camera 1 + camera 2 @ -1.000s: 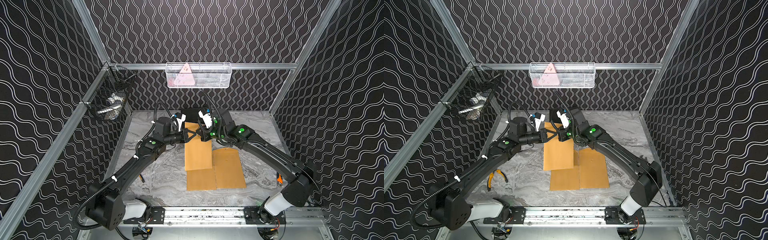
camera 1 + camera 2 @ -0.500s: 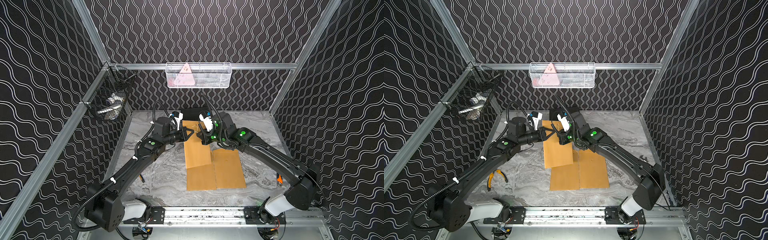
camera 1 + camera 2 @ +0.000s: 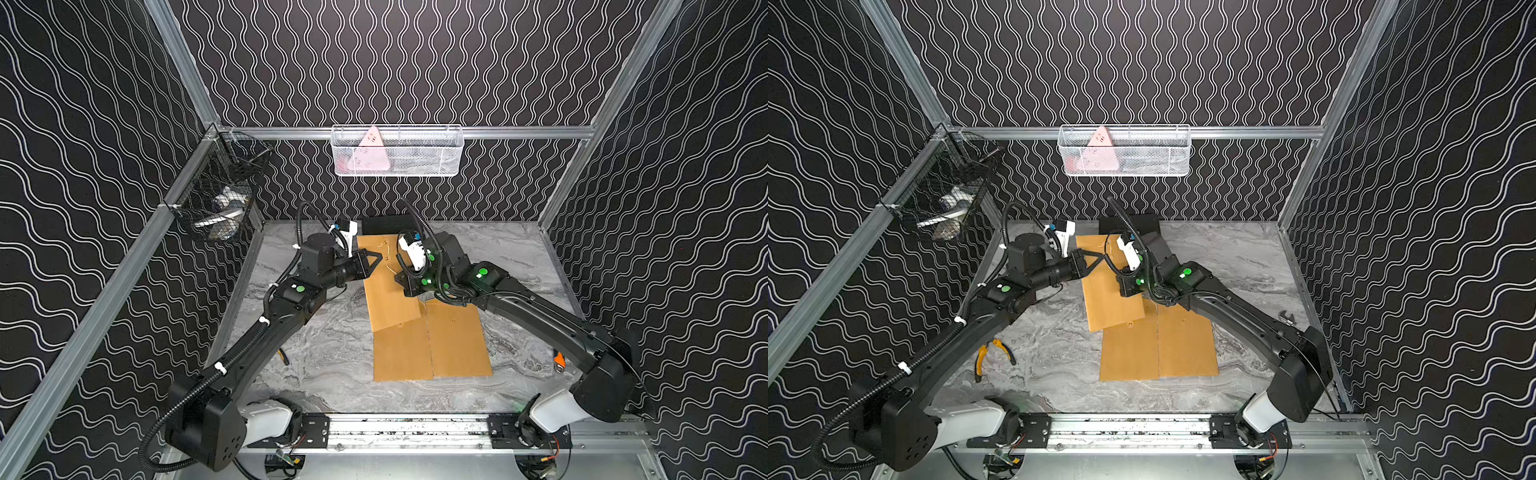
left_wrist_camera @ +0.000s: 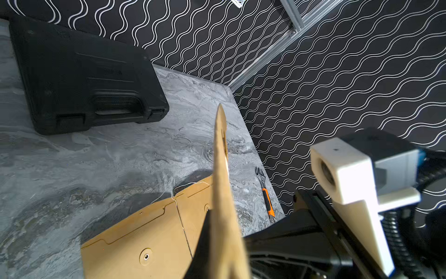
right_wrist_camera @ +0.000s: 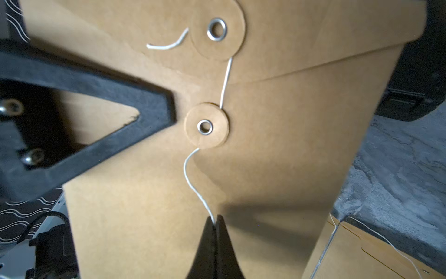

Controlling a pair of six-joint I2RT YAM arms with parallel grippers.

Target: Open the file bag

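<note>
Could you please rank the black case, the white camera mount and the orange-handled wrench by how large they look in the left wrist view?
1. black case
2. white camera mount, close to the lens, so enlarged
3. wrench, farther away

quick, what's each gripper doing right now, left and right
Left gripper: closed, pinching the edge of the file bag.
Right gripper: closed, holding the white string of that bag.
</note>
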